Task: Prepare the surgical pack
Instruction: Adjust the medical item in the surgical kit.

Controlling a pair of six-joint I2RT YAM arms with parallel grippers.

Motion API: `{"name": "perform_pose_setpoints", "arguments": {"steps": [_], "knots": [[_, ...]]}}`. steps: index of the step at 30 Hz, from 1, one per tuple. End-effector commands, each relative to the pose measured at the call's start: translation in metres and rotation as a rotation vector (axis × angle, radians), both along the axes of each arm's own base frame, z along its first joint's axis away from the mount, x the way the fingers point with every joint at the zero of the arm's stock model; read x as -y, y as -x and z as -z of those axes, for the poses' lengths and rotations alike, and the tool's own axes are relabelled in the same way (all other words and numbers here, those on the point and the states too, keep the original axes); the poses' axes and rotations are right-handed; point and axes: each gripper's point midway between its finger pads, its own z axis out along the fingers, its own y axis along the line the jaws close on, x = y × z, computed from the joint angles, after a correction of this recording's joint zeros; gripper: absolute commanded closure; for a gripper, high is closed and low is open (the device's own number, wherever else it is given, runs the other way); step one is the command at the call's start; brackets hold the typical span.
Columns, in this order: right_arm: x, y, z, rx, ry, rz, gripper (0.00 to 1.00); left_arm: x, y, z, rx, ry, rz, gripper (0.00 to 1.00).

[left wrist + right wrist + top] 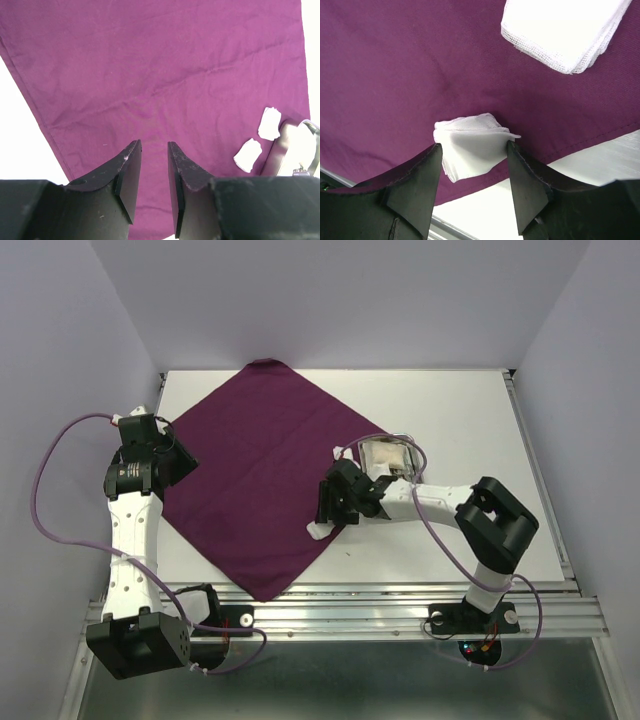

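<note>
Left edge: your left arm works right at the left edge of the table, with the wall close outside it, so there is little room on that side.
Left fingers: the left fingers hover over the left corner of the cloth. They are partly parted, with a narrow gap between the tips and nothing in it.
Cloth: it lies flat as a diamond across the left and middle of the table. The far corner reaches the back edge and the near corner comes close to the front rail. You see only light creases, and its middle is open room for you.
Pad: one pad lies on the cloth just inside the near-right edge, with white table right beyond it.
Right fingers: the right fingers sit low over that edge, spread wide, one tip at each side of the pad. The pad's edges meet both tips, yet it does not look squeezed. You cannot tell whether it is gripped or only flanked.
Stack: a stack of folded pads lies on the cloth near the single pad, apart from it.
Tray: the tray sits at the cloth's right corner, just beside your right wrist, with something white inside. You cannot tell whether it overlaps the cloth.
Cable: the right arm's cable arcs over the tray, in the way of any approach from above.
Right side: the table top runs on to the right rail, with your right elbow above it.
</note>
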Motion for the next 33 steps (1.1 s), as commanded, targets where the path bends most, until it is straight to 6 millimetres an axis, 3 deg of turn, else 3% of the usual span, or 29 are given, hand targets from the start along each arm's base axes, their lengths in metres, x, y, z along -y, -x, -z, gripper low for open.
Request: {"name": "perform_pose_setpoints", "arguments": {"steps": [1,6,12,15,19,33], "knots": [[-0.010,-0.008,-0.012,0.053,-0.037,0.013,0.40,0.000,0.000,-0.003,0.027,-0.004,0.009,0.62],[-0.020,-0.011,-0.024,0.074,-0.051,0.002,0.41,0.002,-0.001,-0.002,0.029,0.004,0.015,0.62],[-0.003,-0.021,-0.054,0.167,-0.051,0.078,0.41,0.001,-0.001,-0.004,0.033,-0.002,0.012,0.62],[0.009,-0.018,-0.049,0.174,-0.018,0.095,0.41,0.001,-0.002,-0.003,0.030,0.002,0.016,0.62],[0.014,-0.012,-0.027,0.125,0.024,0.091,0.41,0.003,-0.003,-0.001,0.032,0.011,0.021,0.62],[-0.011,0.003,0.002,0.041,0.002,-0.005,0.42,0.002,0.000,-0.003,0.030,0.000,0.020,0.62]]}}
